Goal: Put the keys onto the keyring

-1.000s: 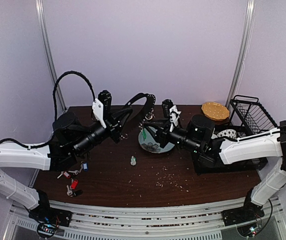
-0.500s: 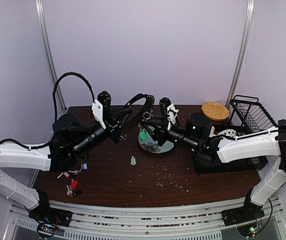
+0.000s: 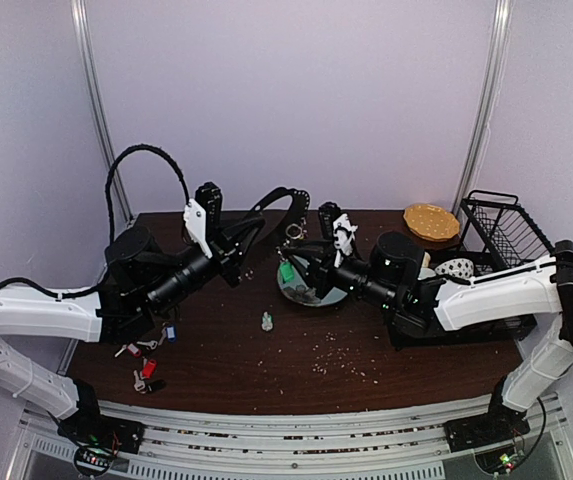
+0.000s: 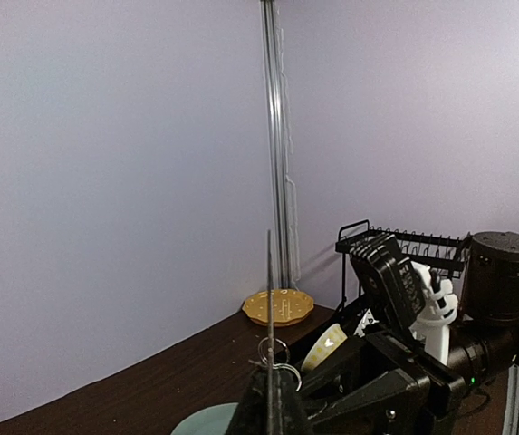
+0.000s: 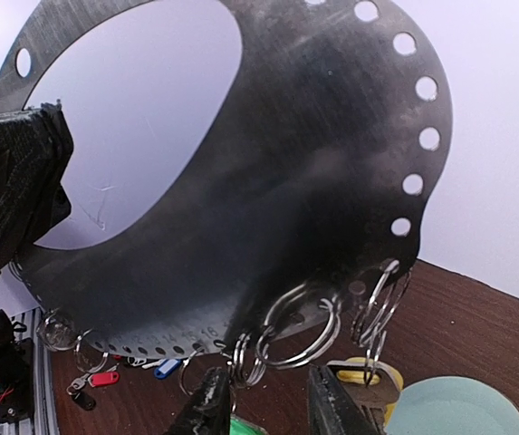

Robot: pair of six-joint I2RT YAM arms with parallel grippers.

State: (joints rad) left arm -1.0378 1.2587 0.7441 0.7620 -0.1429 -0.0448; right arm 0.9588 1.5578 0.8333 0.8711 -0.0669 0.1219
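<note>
The left claw (image 4: 269,414) is cut off at the bottom of its own view; it is clamped shut on the keyring (image 5: 313,181), which shows there only edge-on as a thin line; the right claw (image 5: 268,385) sits just below the ring's lower rim, fingers still partly open around one green-tagged key (image 3: 286,271), a mere sliver in the wrist view; one yellow-tagged key (image 5: 368,385) hangs from the rim; the overlapping split rings cannot be counted; three keys (image 3: 148,355), two red and one blue, lie on the table (image 3: 366,370), partly under the left arm (image 3: 46,310), well apart from both claws.
</note>
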